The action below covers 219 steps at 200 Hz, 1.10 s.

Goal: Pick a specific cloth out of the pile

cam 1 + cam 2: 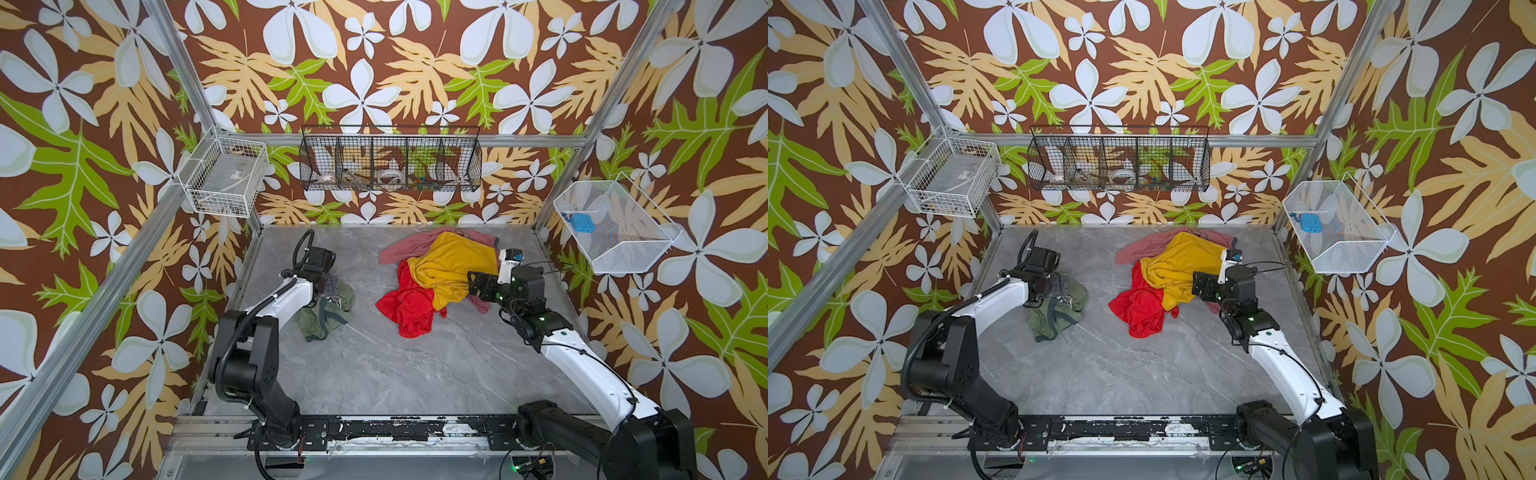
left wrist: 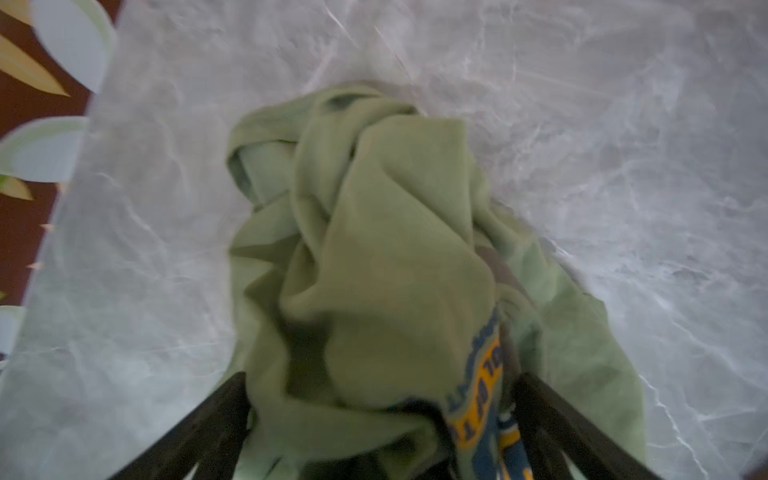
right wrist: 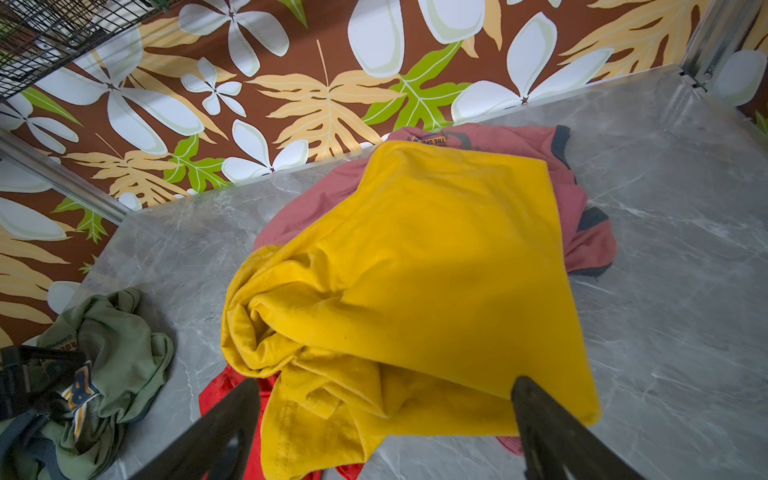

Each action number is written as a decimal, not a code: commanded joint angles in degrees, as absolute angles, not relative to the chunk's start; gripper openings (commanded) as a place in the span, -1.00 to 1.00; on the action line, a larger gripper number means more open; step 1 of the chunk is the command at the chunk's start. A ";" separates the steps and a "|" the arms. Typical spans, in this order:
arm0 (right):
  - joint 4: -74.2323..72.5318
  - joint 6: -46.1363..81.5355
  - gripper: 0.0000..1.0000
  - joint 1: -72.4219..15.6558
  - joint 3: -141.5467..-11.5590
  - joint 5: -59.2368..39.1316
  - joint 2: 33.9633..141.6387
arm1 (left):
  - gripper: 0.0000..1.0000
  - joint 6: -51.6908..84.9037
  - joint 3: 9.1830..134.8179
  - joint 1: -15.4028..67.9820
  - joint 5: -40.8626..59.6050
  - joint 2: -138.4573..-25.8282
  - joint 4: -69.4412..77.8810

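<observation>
Olive-green, the cloth lies crumpled on the table at the left in both top views, well apart from the pile. The left gripper sits at its far end, jaws spread wide and gripping nothing, though the left wrist view shows a fold bulging up between them. My worry is that this fold snags a finger as the arm lifts and drags the cloth towards the pile. To the right, the right gripper hangs released over the yellow cloth; a low sweep could rake it leftward. Only the left wrist view shows the jaw spread, which the top views hide under the wrist. Only the right wrist view shows the pink cloth has dark trim.
</observation>
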<state>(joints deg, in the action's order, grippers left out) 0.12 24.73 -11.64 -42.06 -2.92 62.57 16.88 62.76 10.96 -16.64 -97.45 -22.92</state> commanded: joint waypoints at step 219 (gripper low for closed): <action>1.32 22.94 0.90 -11.69 -42.36 -0.09 62.53 | -0.97 8.39 106.96 5.20 -17.97 -131.43 -36.54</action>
<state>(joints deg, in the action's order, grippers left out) 1.32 23.14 -11.64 -42.35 -1.41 63.05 10.09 102.78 5.58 -16.25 -127.85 -30.59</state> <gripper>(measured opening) 0.953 0.139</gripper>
